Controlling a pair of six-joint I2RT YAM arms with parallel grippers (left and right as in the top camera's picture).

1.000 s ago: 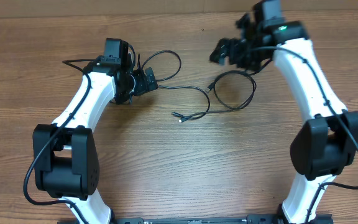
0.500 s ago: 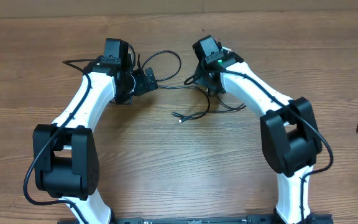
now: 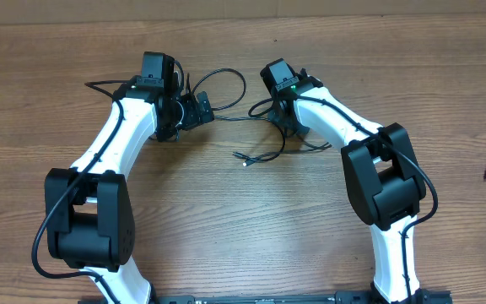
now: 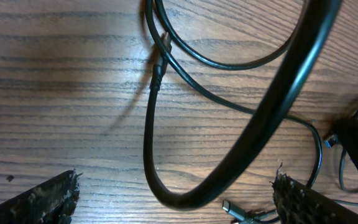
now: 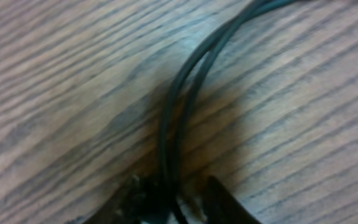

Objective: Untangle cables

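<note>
Overhead view is evenly and brightly lit and sharp throughout; only soft shadows are cast under the arms (image 3: 116, 143) onto the table (image 3: 226, 219). In the left wrist view the grain is crisp, pale glare is seen upper left, and the thick black loop (image 4: 272, 118) is slightly softened. The right wrist view is badly defocused: cables (image 5: 169, 124) smeared, shadow pooled beside them.

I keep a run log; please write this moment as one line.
left gripper: open over cables | right gripper: cables between narrow jaws

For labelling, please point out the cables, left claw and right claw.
cables (image 5: 166, 127): right wrist view, strands' middle.
left claw (image 4: 176, 183): left wrist view, between fingertips.
right claw (image 5: 173, 188): right wrist view, between fingertips.
</note>
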